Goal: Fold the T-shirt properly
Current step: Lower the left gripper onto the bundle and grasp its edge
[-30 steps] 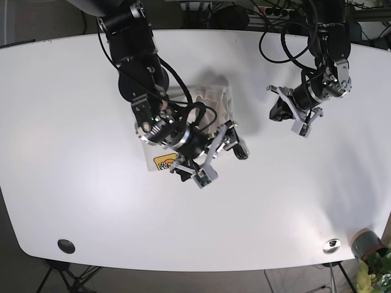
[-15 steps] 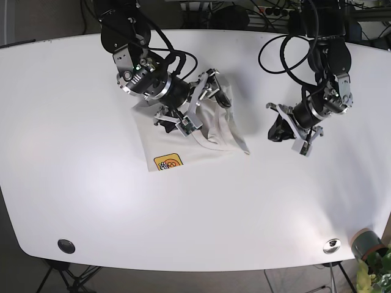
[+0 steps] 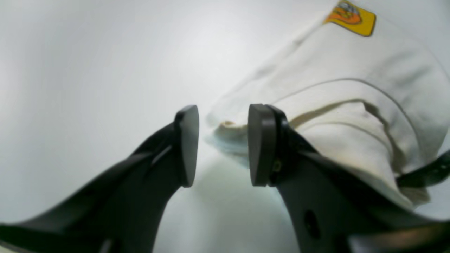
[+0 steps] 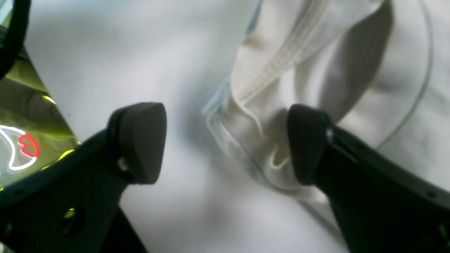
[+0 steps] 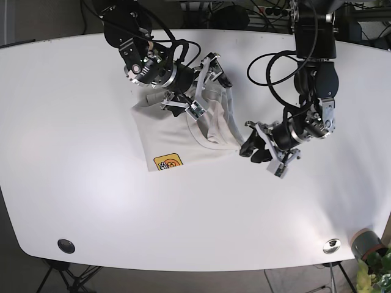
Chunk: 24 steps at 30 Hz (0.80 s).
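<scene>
T-shirt (image 5: pixel 195 125): cream, partly folded, rumpled, yellow label at its near-left corner; lies on the white table (image 5: pixel 73 183), upper centre. Left gripper (image 5: pixel 259 149): jaws spread, empty, just beside the shirt's lower-right corner, which lies straight ahead between the jaws. Right gripper (image 5: pixel 204 82): spread, straddling the bunched upper edge, gripping nothing.

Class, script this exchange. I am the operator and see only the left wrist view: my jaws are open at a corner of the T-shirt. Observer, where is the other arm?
Observer: The right gripper is over the far edge of the T-shirt, across the cloth from your corner.
Operator: Is it gripping the cloth?
Observer: No. The right wrist view shows its jaws wide open, with a bunched hem lying between them.
</scene>
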Each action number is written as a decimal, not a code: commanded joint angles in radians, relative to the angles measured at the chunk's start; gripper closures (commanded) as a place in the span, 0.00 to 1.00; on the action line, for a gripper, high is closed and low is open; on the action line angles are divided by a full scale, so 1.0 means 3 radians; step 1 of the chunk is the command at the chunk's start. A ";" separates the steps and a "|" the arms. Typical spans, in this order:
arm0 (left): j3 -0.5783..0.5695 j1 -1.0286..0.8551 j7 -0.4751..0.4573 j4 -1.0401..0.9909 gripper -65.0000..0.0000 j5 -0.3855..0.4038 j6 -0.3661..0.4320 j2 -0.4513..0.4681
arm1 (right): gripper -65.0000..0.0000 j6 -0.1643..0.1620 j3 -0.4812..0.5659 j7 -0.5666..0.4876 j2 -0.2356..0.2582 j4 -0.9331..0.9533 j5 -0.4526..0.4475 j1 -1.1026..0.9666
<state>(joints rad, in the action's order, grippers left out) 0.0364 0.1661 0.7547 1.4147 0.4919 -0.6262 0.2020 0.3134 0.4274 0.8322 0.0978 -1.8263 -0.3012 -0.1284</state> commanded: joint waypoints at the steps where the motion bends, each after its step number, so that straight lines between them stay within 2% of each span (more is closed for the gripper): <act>1: -0.0058 0.0144 -0.0089 -0.0115 0.66 0.0066 0.0054 0.0040 | 0.22 0.0006 -0.0006 -0.0132 -0.0017 0.0096 -0.0052 0.0103; 6: -0.0288 0.0349 -0.0135 -0.0330 0.66 0.0071 0.0187 0.0035 | 0.22 0.0006 -0.0006 -0.0388 -0.0001 0.0306 -0.0052 0.0175; 8: -0.0405 0.0390 -0.0268 -0.0453 0.66 0.0071 0.0187 0.0035 | 0.28 0.0006 -0.0006 -0.0403 -0.0001 0.0342 -0.0052 0.0185; 10: -0.0508 0.0426 -0.0427 -0.0606 0.66 0.0066 0.0187 0.0040 | 0.38 0.0006 -0.0006 -0.0403 -0.0001 0.0372 -0.0052 0.0216; 16: -0.0845 0.0681 -0.0795 -0.1194 0.66 0.0066 0.0187 0.0061 | 0.95 0.0006 0.0000 -0.0393 -0.0022 0.0388 -0.0078 0.0236; 17: -0.0871 0.0712 -0.0836 -0.1256 0.66 0.0066 0.0187 0.0061 | 0.98 0.0006 0.0005 -0.0388 -0.0022 0.0377 -0.0083 0.0231; 20: -0.0901 0.0784 -0.0928 -0.1404 0.67 0.0066 0.0187 0.0066 | 0.90 -0.0009 0.0127 -0.0388 -0.0058 0.0255 -0.0083 0.0216; 24: -0.0907 0.0850 -0.0958 -0.1501 0.67 0.0066 0.0187 0.0066 | 0.90 -0.0024 0.0322 -0.0383 -0.0058 0.0224 -0.0083 0.0216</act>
<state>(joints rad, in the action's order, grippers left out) -0.2367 0.3931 0.4831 0.9634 0.4938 -0.5613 0.2188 0.2996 0.5037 0.7372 0.0906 -1.7370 -0.3153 -0.0742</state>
